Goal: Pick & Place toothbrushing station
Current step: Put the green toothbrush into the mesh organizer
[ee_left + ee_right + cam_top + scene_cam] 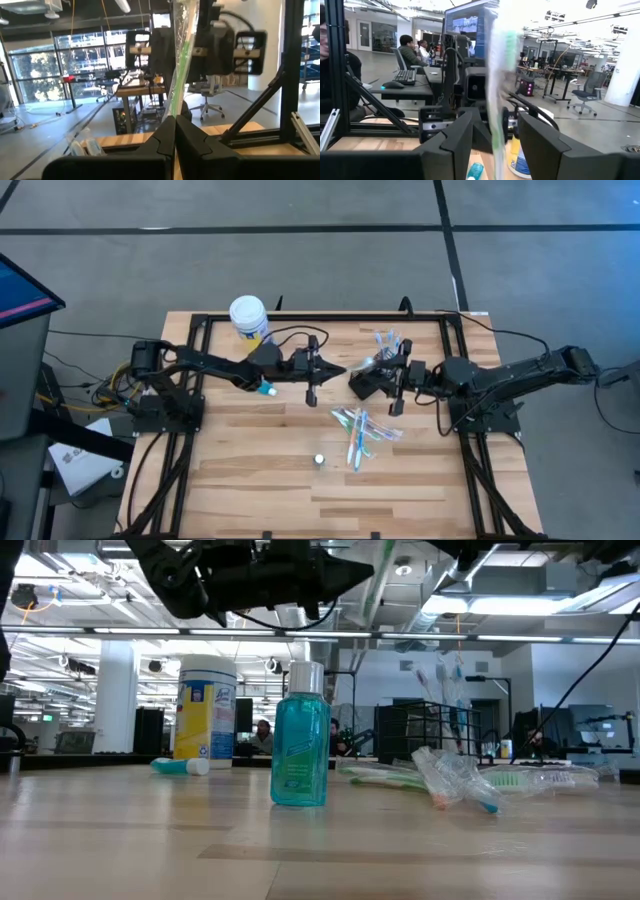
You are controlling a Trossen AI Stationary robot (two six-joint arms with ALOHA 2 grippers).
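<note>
Left jaws clamped on wrapped toothbrush (181, 60)

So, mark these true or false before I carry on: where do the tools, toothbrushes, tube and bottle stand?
1. The left tool is shut on a wrapped green toothbrush. True.
2. The right tool is clamped on it too. False: its fingers stand open on either side of it.
3. The teal tube sits in the holder. False: it lies on the table near the jar.
4. Several toothbrushes lie on the table. True.
5. The bottle has tipped over. False: it stands upright.
</note>
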